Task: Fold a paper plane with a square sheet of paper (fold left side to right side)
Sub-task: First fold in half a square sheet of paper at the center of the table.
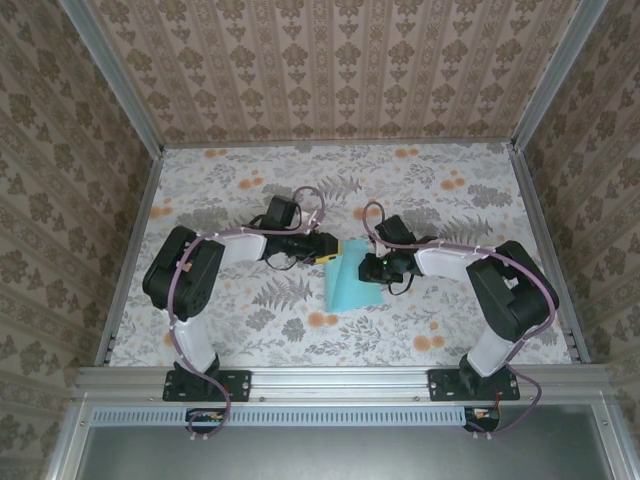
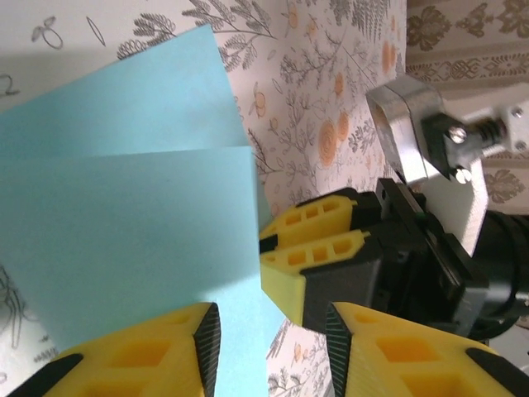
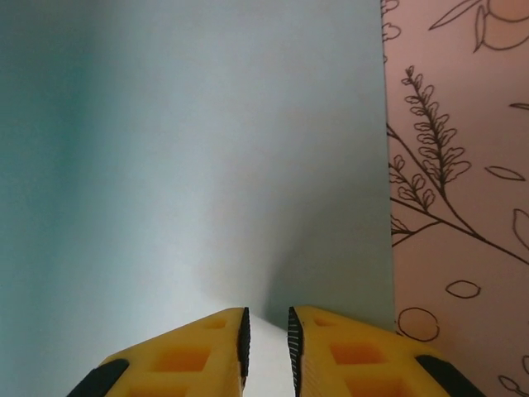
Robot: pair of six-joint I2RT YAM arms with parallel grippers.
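Right tool (image 3: 266, 331) is opening over the square sheet of paper (image 1: 352, 290), its jaws a little apart at the sheet's edge. Just beside it, the left tool (image 2: 271, 337) is hovering with jaws apart, another stretch of the paper's edge lying loose in the gap. Two overlapping turquoise layers are showing. The sheet is lying at the middle of the flower-patterned counter (image 1: 250, 180), between both arms.

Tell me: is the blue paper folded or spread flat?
Folded: the left wrist view shows one layer of the blue paper lying over another, edges not matching.
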